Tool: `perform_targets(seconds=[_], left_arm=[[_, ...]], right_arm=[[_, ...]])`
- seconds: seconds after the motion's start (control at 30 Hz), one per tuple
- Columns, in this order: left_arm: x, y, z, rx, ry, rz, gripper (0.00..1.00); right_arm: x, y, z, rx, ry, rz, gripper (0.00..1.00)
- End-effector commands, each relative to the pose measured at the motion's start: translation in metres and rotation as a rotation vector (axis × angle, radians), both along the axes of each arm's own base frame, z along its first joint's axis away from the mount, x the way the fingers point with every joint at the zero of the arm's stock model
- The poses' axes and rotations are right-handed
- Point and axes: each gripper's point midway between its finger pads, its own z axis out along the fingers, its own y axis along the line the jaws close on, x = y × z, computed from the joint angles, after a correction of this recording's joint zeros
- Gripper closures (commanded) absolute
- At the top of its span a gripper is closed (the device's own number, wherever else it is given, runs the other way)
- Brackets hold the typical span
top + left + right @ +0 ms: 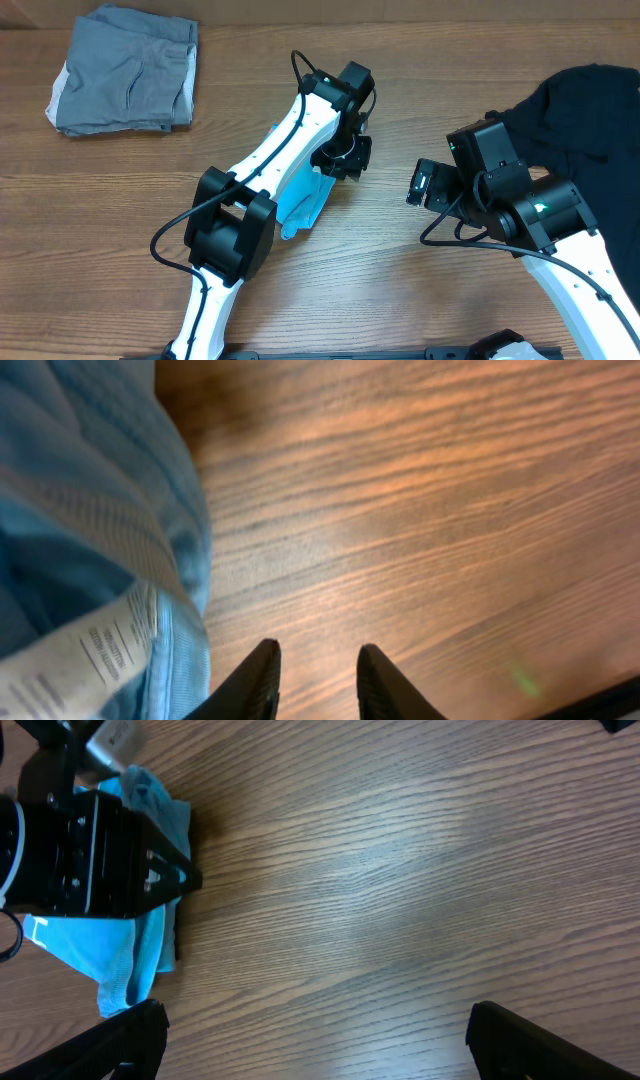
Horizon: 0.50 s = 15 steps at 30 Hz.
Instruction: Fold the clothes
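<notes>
1. Overhead: the light blue T-shirt (305, 205) lies bunched near the middle of the table (400, 290), just at 7 o'clock of the left gripper (345, 160). The black T-shirt (585, 110) lies at 2 o'clock, beyond the right gripper (420, 185). A folded grey garment (125, 70) sits at 10 o'clock.
2. Left wrist: the fingers stand slightly parted over bare wood, holding nothing. Blue cloth with a white label (70, 660) fills the 9 o'clock side.
3. Right wrist: the fingers are spread wide and empty. The blue shirt lies at 9 o'clock, partly under the left gripper.
</notes>
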Motion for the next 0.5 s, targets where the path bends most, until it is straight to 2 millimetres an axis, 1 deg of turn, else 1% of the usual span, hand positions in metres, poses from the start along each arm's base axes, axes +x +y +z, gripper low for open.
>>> perform_targets(seconds=[0.0, 0.07, 0.1, 0.2, 0.23, 0.27, 0.33, 0.37, 0.47], left_arm=[[-0.003, 0.005, -0.006, 0.016, 0.02, -0.017, 0.75], [0.0, 0.008, -0.002, 0.016, 0.012, -0.008, 0.76], [0.007, 0.011, 0.003, 0.008, -0.001, 0.005, 0.76], [0.019, 0.016, 0.015, -0.01, -0.032, 0.028, 0.73], [0.024, 0.018, 0.021, -0.016, -0.044, 0.036, 0.61], [0.025, 0.019, 0.022, -0.015, -0.048, 0.035, 0.5], [0.026, 0.025, 0.02, 0.017, -0.056, 0.038, 0.43], [0.027, 0.029, 0.019, 0.037, -0.061, 0.038, 0.41], [0.027, 0.036, 0.012, 0.082, -0.068, 0.037, 0.39]], right_arm=[[0.003, -0.001, 0.003, -0.004, -0.013, -0.008, 0.0], [0.003, -0.001, 0.003, -0.004, -0.013, -0.008, 0.0], [0.003, -0.001, 0.003, -0.004, -0.013, -0.008, 0.0], [0.003, -0.001, 0.003, -0.004, -0.013, -0.008, 0.0], [0.003, -0.001, 0.003, -0.004, -0.013, -0.008, 0.0], [0.003, -0.001, 0.003, -0.004, -0.014, -0.008, 0.0], [0.003, -0.001, 0.003, -0.004, -0.013, -0.008, 0.0], [0.003, -0.001, 0.003, -0.004, -0.013, -0.008, 0.0], [0.003, -0.001, 0.003, -0.003, -0.013, -0.008, 0.0]])
